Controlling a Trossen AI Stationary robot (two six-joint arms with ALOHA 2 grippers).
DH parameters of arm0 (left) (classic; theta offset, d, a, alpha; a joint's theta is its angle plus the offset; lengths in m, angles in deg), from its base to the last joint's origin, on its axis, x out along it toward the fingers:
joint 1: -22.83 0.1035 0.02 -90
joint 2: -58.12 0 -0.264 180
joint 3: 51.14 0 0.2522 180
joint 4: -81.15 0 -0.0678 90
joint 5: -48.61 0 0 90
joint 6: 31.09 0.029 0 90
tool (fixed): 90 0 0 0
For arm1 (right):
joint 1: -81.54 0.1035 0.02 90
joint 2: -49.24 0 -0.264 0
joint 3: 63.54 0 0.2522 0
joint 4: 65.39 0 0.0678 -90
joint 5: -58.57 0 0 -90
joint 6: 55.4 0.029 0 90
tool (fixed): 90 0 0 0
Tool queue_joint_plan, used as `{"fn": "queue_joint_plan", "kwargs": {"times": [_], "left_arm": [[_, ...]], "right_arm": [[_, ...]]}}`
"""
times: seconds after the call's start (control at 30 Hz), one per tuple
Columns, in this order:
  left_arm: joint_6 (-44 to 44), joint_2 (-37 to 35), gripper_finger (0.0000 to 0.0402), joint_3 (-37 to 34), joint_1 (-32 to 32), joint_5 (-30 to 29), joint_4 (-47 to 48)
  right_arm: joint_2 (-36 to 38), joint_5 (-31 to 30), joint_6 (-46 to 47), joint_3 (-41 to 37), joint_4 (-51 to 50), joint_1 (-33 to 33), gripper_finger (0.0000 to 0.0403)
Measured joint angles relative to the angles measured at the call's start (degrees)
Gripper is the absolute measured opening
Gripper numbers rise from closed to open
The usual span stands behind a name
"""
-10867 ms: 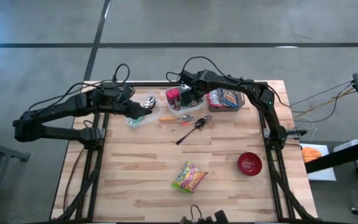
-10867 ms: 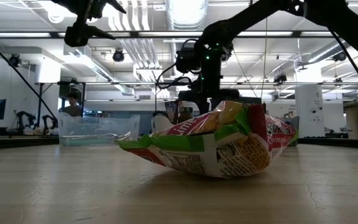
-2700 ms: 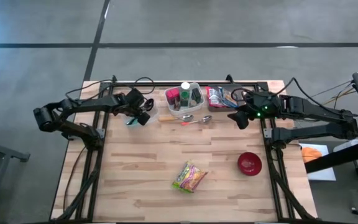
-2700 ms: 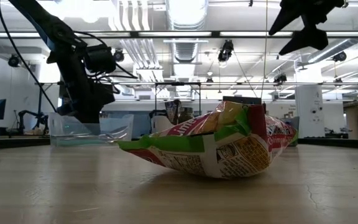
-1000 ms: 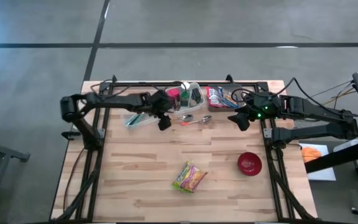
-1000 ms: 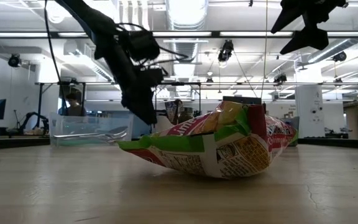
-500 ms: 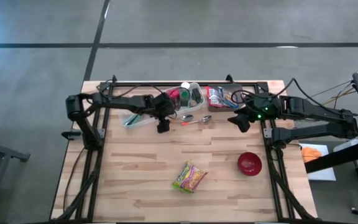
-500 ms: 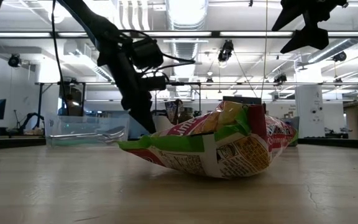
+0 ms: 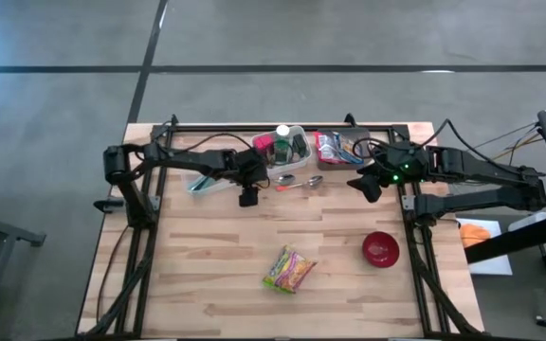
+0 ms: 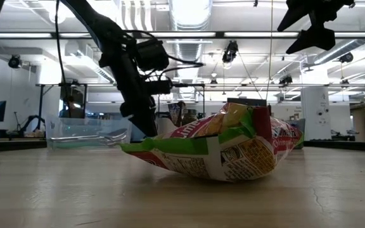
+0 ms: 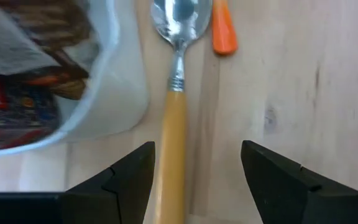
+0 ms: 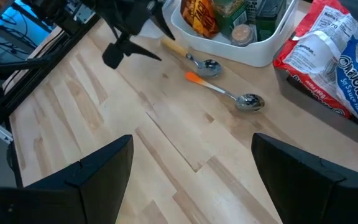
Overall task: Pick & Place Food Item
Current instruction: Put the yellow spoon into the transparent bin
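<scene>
High view: crinkled green, yellow and pink snack packet [image 9: 290, 268] lying flat near the front middle of the wooden surface [image 9: 207, 256].

Low view: packet puffed, creased.

Left wrist view: left gripper [image 11: 196, 177] spread wide over a wooden-handled spoon [image 11: 174, 106].

Right wrist view: right gripper [image 12: 191, 168] wide, empty, raised.

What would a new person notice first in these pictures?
Probably the bright snack bag lying alone near the table's front edge. Next, the left gripper, jaws open, straddling a wooden-handled spoon beside the white tub at the back. The right gripper hangs open, empty.
</scene>
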Motion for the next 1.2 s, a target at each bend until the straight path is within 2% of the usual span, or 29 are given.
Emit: {"fn": "queue_joint_plan", "kwargs": {"times": [0.4,0.77,0.9,1.2], "left_arm": [[-1.0,4.0,0.0242,0.3,0.0,-0.9,-0.9],[-1.9,4.5,0.0235,0.3,0.3,5.8,0.8],[-4.0,4.5,0.0196,0.3,-0.4,6.0,1.4],[-11.2,4.4,0.0057,0.3,-2.0,5.8,1.7]], "right_arm": [[0.0,0.2,0.3,0.0,0.1,0.0,0.0322],[0.0,0.6,0.3,0.0,0.0,0.0,0.0322],[0.0,0.6,0.3,0.0,0.0,0.0,0.0322],[0.0,0.6,0.3,0.0,0.0,0.0,0.0322]]}}
